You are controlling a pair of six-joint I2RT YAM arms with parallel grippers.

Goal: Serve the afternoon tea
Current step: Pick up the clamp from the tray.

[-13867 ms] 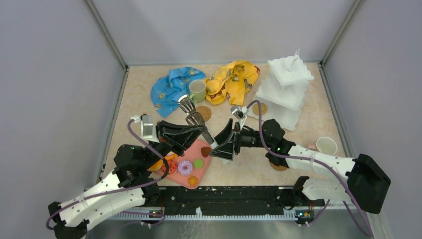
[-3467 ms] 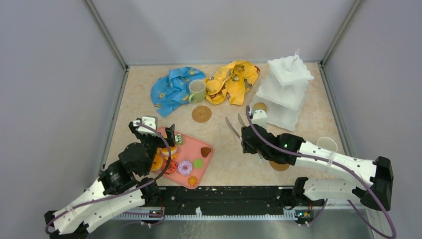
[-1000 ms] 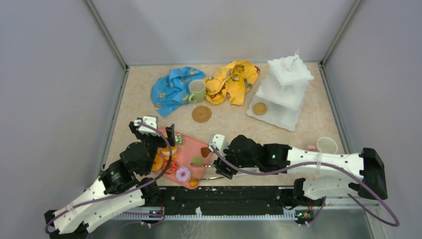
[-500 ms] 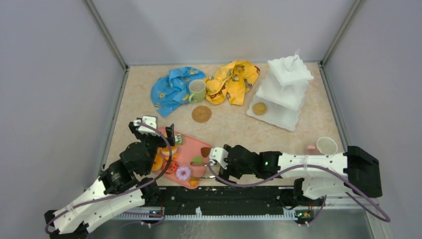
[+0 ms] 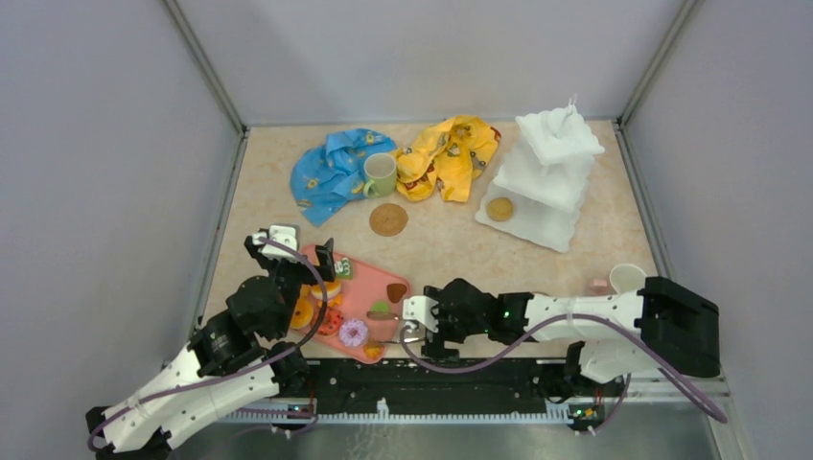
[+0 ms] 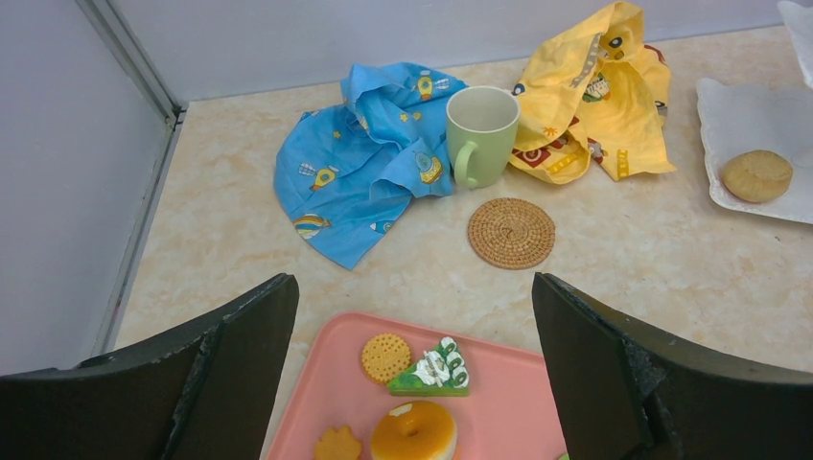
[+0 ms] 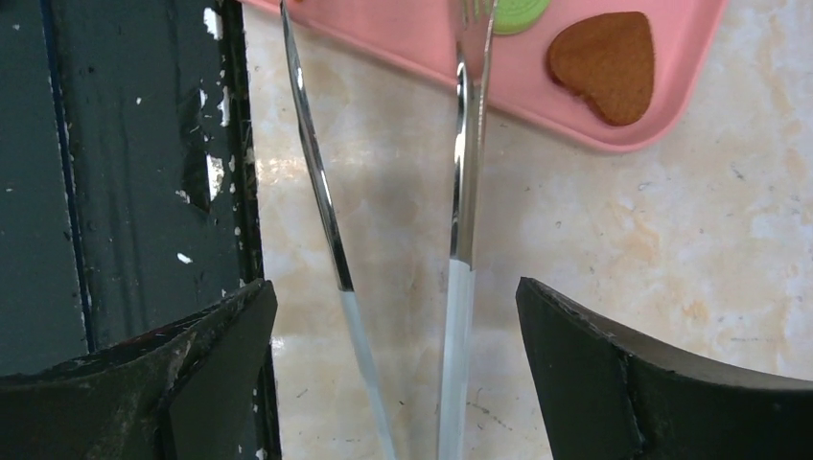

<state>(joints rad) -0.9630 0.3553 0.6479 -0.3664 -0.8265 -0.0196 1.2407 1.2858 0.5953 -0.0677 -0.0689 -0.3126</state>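
Right gripper (image 7: 393, 286): jaws wide, low over the table at its near edge. The metal tongs (image 7: 462, 192) lie between the fingers, touching neither, with tips reaching onto the pink tray (image 6: 499, 393).

Left gripper (image 6: 412, 287): jaws wide, empty, above the tray's far edge.

On the tray: heart-shaped cookie (image 7: 604, 62), round cracker (image 6: 385, 356), green wedge cake (image 6: 431, 369), orange donut (image 6: 414, 431).

One round biscuit (image 5: 499, 208) sits on the bottom tier of the white stand (image 5: 551, 172).

The pale green mug (image 6: 479, 129) stands between the blue cloth (image 6: 360, 163) and yellow cloth (image 6: 594, 96), beside a woven coaster (image 6: 511, 232), not on it.
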